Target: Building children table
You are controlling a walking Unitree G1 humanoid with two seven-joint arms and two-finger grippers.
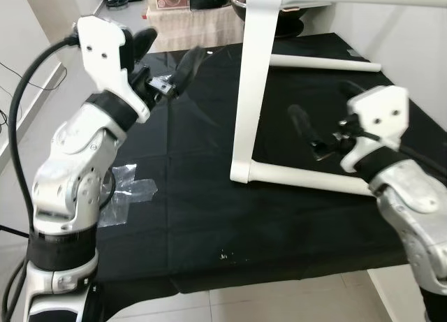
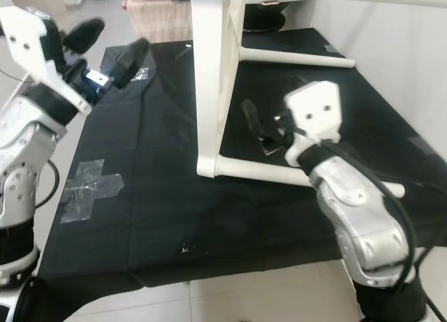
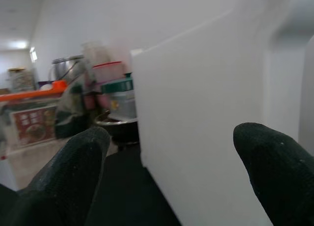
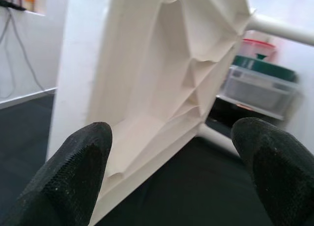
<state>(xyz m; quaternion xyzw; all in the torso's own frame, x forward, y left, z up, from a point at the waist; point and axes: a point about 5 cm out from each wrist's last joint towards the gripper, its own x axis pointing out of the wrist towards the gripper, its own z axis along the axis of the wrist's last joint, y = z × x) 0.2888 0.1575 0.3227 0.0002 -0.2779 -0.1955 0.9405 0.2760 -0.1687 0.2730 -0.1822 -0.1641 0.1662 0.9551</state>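
A: Biggest thing?
B: Black cloth (image 1: 209, 217) over the work surface, taped down at its left edge w/ clear tape (image 1: 126, 189).
A: And the table?
B: White table frame (image 1: 253, 91) stands on the cloth, mid-scene, btwn both arms; tabletop upright on its edge, 1 leg (image 1: 307, 179) flat along the cloth, another leg (image 1: 325, 62) behind.
A: Clutter?
B: Pot (image 3: 114, 125) and stacked containers (image 3: 115, 88) at the back wall, past the frame.
A: Grippers?
B: Left gripper (image 1: 167, 53) raised left of the tabletop, fingers apart, empty. Right gripper (image 2: 269, 126) just right of the tabletop, fingers apart, empty, above the near leg.
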